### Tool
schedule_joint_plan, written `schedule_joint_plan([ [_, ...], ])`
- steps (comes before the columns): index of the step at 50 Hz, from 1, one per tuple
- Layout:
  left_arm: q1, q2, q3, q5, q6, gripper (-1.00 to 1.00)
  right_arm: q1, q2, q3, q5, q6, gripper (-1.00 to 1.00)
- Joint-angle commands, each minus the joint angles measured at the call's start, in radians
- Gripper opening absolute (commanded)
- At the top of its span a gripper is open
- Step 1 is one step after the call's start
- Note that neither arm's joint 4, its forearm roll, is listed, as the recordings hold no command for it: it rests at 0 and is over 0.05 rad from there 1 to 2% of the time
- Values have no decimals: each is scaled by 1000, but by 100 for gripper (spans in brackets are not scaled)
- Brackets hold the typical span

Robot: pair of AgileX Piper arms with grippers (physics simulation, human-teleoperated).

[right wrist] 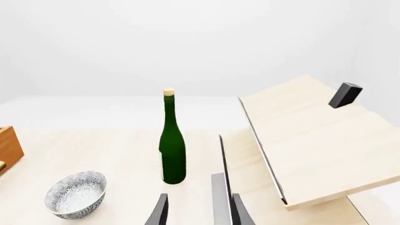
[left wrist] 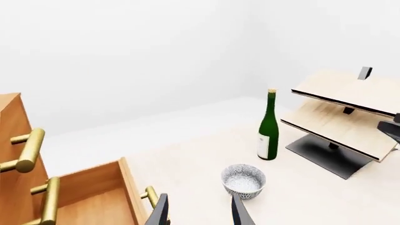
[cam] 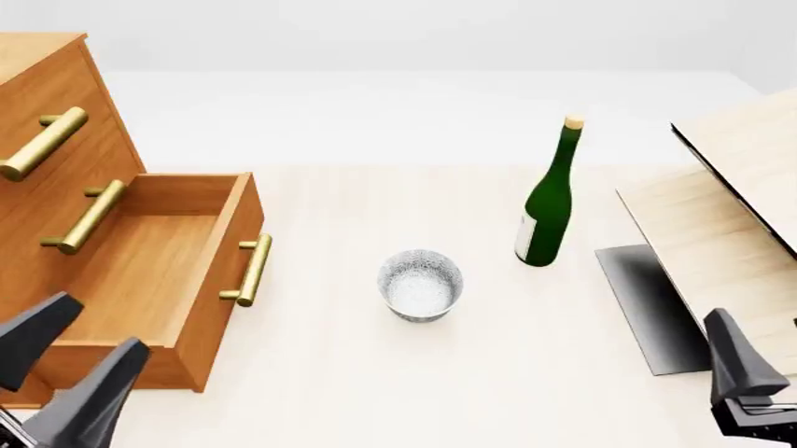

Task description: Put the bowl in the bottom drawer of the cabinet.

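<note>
The white, grey-speckled bowl (cam: 421, 285) stands upright on the table's middle, just right of the cabinet (cam: 50, 84). The bottom drawer (cam: 149, 271) is pulled out and nothing lies inside; its brass handle (cam: 252, 271) faces the bowl. My left gripper (cam: 103, 323) hovers open over the drawer's near corner, holding nothing. In the left wrist view the bowl (left wrist: 244, 180) lies just beyond the open left gripper (left wrist: 200, 213). My right gripper (cam: 753, 355) sits low at the near right, open and empty, and its wrist view shows the bowl (right wrist: 75, 193) well off to one side of it (right wrist: 198, 211).
A tall green bottle (cam: 548, 201) stands behind and right of the bowl. A tilted rack of pale wood boards (cam: 734, 205) on a dark base (cam: 648, 308) fills the right side. Two upper drawer fronts with brass handles (cam: 44, 142) are closed.
</note>
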Motion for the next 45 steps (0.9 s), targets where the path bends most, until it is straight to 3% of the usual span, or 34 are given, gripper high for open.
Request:
schedule_joint_plan([
  [1,-73,-2,4,-3,-27,100,1,15,0,-15,0,100],
  [6,-78,7,-11,-5,-38,100,1,19,0,-19,0,100],
  [7,-85,27,-11,-20,-35,100,1,19,0,-19,0,100],
  [8,-90,168,-76,-54,-35,100,1,19,0,-19,0,100],
  [9,-103,156,-42,-85,-31,100,1,20,0,-19,0,100],
  [11,-142,157,-113,-54,-38,100,1,19,0,-19,0,100],
  [13,-147,152,-113,-60,-35,100,1,19,0,-19,0,100],
  [14,-147,212,-179,-51,-36,100,1,19,0,-19,0,100],
  [16,-152,239,-155,-93,-29,100,1,20,0,-19,0,100],
  [23,-210,432,-242,-172,-5,100,1,19,0,-19,0,100],
  [27,-213,505,-296,-179,-7,100,1,19,0,-19,0,100],
  [33,-252,553,-379,-158,-78,100,1,20,0,-19,0,100],
  [45,-283,692,-514,-126,-58,100,1,19,0,-19,0,100],
])
